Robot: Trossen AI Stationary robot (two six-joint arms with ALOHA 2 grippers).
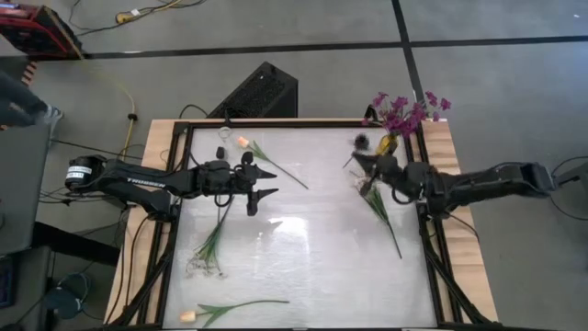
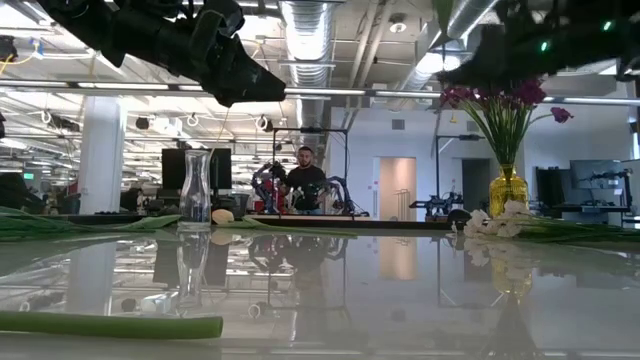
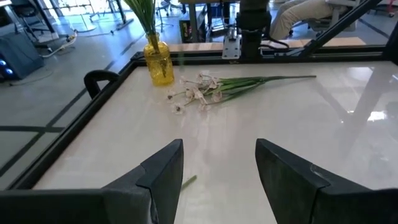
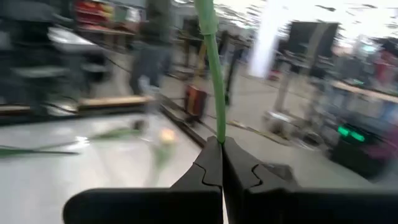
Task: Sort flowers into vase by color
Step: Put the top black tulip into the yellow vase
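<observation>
Over at about 2 o'clock on the table, the right gripper (image 1: pixel 367 167) has its jaws pinched fully shut on a thin green stem (image 4: pixel 213 74), right next to the yellow vase (image 1: pixel 388 144) already stuffed with purple flowers (image 1: pixel 404 110). The left gripper (image 1: pixel 266 182) hangs near the middle with jaws partly open, holding nothing. A white sprig (image 1: pixel 213 241) lies at 8 o'clock, one tulip (image 1: pixel 230 310) at 7, another tulip (image 1: pixel 266 158) near 11, and the clear vase (image 2: pixel 197 186) stands at the far edge. These look feather-light and floppy, so I'd grab mid-stem, not the blossoms. The right wrist view is smeared, so I can't tell what bloom is on that held stem.
</observation>
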